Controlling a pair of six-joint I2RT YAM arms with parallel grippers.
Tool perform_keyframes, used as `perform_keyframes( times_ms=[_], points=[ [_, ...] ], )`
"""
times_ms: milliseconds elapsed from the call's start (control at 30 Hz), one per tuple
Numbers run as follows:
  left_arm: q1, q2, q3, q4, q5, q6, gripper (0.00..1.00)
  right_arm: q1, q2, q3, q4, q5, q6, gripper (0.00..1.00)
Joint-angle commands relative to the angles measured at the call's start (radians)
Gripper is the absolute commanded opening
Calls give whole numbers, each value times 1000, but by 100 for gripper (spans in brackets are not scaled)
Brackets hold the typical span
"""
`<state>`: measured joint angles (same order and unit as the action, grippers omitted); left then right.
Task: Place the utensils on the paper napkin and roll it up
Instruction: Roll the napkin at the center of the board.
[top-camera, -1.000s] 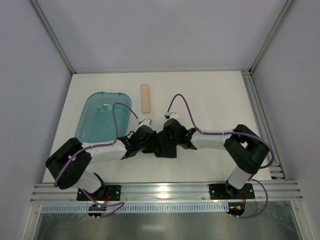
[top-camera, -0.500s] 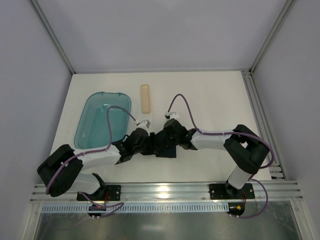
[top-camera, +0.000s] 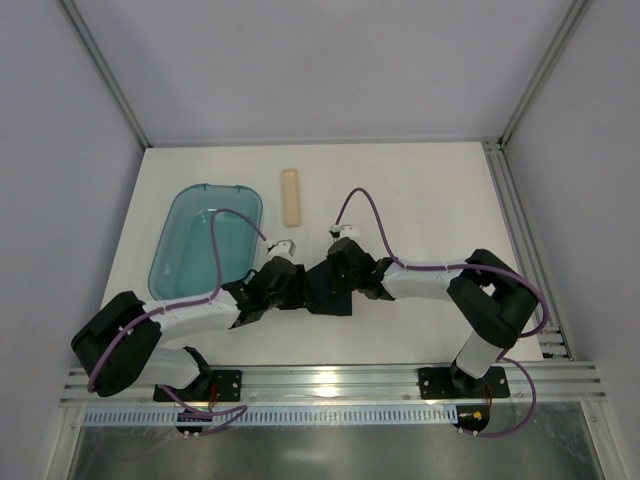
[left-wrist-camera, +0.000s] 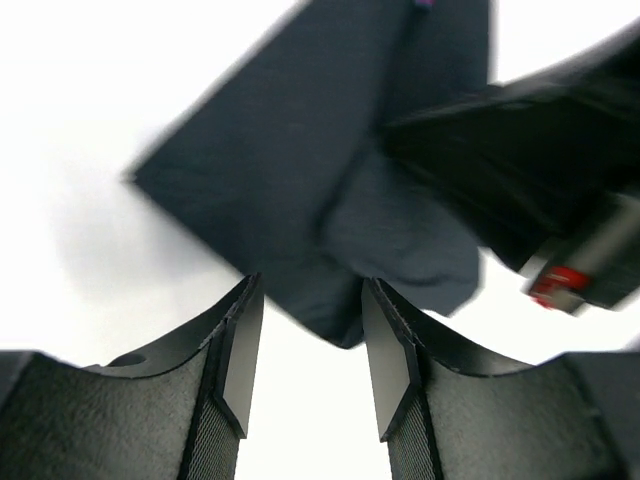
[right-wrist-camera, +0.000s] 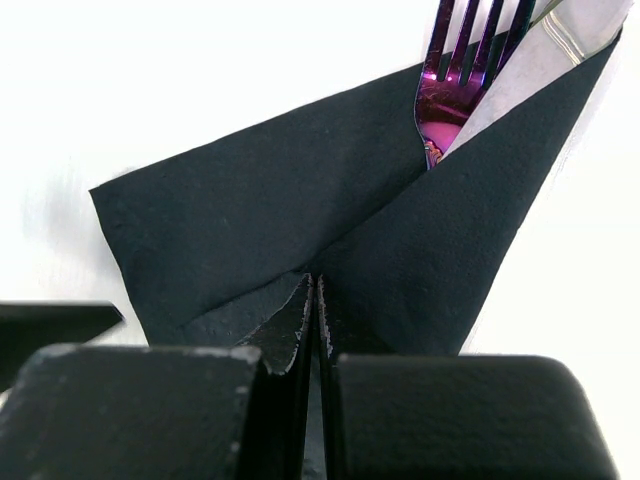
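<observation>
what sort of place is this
Probably a robot lab test cell: white table boxed in by plain grey panels, left arm and right arm bolted to an aluminium rail.

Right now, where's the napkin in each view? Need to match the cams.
Top external: napkin mid-frame, between the two grippers.
Left wrist: upper middle, one corner pointing down between the open left gripper.
Right wrist: centre, fork poking out top right.
Shared landmark: right gripper, shut on the napkin's fold. It sits at the right edge of the left wrist view and bottom centre in its own.
</observation>
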<state>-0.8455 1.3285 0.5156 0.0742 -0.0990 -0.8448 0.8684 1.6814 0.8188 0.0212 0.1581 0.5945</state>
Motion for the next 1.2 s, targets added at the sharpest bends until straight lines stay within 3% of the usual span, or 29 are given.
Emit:
perform_keyframes(
  times_ms=[0,167,333,533,767,967,1167],
  points=[
    [2,-14,55,-135,-168,55,48,4,-8,-27,-27,-17,10,4],
    [14,27,104,-195,-246,81,50,4,-8,-30,-27,-15,8,4],
    [13,107,129,-182,-235,64,56,6,-5,-27,-26,-17,7,4],
    [13,179,139,-137,-160,49,56,4,-11,-26,-27,-11,5,4],
    [10,98,51,57,5,1,56,4,4,-18,-26,-18,5,4],
    [-15,-9,-58,154,19,-65,57,4,-2,-15,-26,-17,5,4],
    [-15,32,-91,234,25,-80,57,4,-5,-18,-27,-25,8,4]
  ],
)
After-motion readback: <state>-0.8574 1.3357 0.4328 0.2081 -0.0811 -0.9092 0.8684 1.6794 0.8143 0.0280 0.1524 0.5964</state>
